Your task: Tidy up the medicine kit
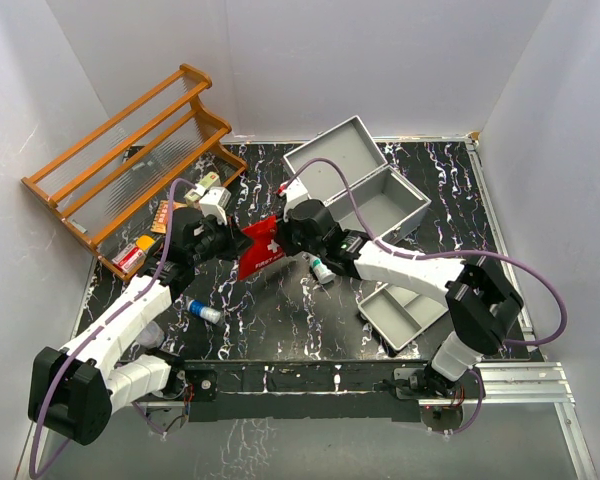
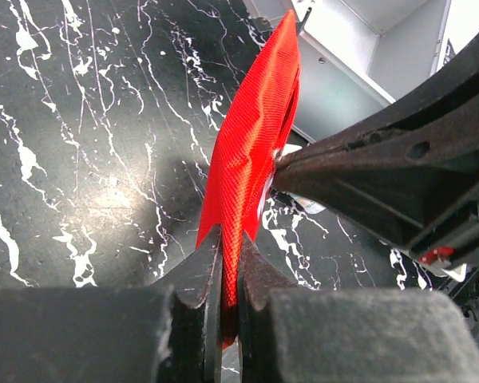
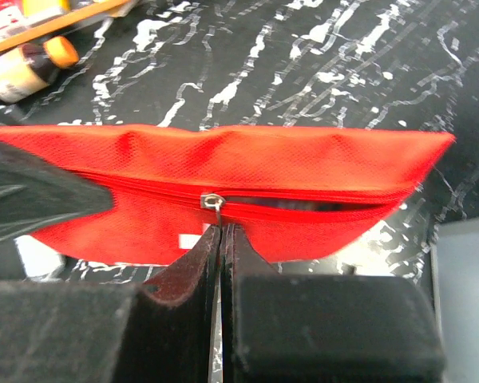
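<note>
I hold red pouch (image 1: 263, 250) at centre: left gripper (image 2: 230, 239) clamped on its edge, right gripper (image 3: 220, 231) pinching zipper pull (image 3: 214, 201) | medicine kit (image 1: 420, 212) open, 1 o'clock | risk: pull slips if I tug hard

The pouch (image 1: 263, 250) is bright red with a white cross, the surface (image 1: 280, 320) black with white veins, the medicine kit (image 1: 380, 200) light grey, the rack (image 1: 130, 140) orange-brown.
</note>
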Available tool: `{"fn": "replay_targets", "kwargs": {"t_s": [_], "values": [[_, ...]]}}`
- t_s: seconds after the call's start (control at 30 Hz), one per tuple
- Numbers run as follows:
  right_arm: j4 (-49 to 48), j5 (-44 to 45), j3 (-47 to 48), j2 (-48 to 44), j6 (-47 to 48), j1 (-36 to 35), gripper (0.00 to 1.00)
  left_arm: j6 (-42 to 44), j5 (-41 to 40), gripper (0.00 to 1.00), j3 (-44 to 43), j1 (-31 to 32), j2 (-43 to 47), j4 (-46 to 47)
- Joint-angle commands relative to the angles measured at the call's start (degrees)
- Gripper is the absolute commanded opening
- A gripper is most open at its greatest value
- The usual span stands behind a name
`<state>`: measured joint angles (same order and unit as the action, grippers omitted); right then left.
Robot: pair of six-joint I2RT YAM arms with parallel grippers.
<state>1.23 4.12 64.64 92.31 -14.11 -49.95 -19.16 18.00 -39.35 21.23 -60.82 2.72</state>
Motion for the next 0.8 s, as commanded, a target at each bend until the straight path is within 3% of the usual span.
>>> {"fn": "replay_targets", "kwargs": {"t_s": [0.0,0.47,0.77], "values": [[-1.8,10.0,-1.3,-2.4,-3.9,2.2,0.00,1.8,-2.6,0.00,-2.3,-0.2,1.8,-1.6],[4.1,17.2,-0.1,-1.7,-11.5,6.1,0.00,3.8,-2.8,0.00,-3.5,-0.1,3.2,-4.8],[-1.6,7.1,-2.7,-4.7,-8.8,8.7,0.00,5.5,0.5,0.00,-4.1,-0.1,4.9,-5.2]]}}
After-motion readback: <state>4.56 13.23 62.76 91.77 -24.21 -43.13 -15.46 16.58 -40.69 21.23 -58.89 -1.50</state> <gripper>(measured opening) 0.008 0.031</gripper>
